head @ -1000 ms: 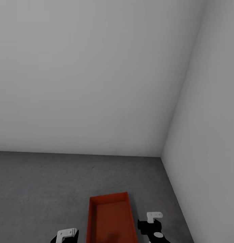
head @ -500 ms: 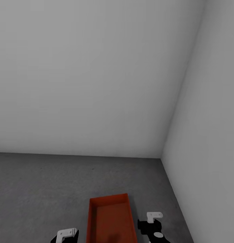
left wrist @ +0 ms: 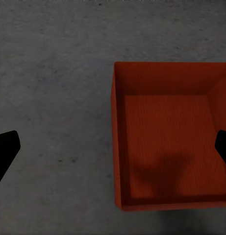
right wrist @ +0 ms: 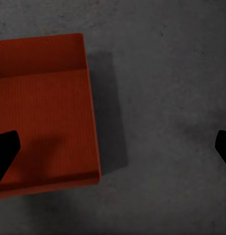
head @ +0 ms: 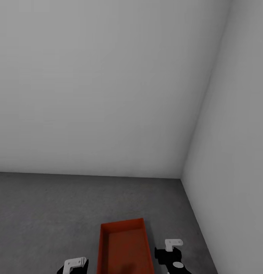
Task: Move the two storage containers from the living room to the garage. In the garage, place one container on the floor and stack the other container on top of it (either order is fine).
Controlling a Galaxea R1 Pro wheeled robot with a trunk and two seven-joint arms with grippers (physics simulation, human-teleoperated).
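Storage container [head: 124,247], near end cut off

Red-orange storage container [head: 124,247]: rectangular, open-top, thin plain walls, empty inside. Sits upright, flat on dark grey speckled concrete floor [head: 44,213] of garage, long axis pointing toward back wall, near right-hand corner. Faint shadow across its base. Second container not seen.
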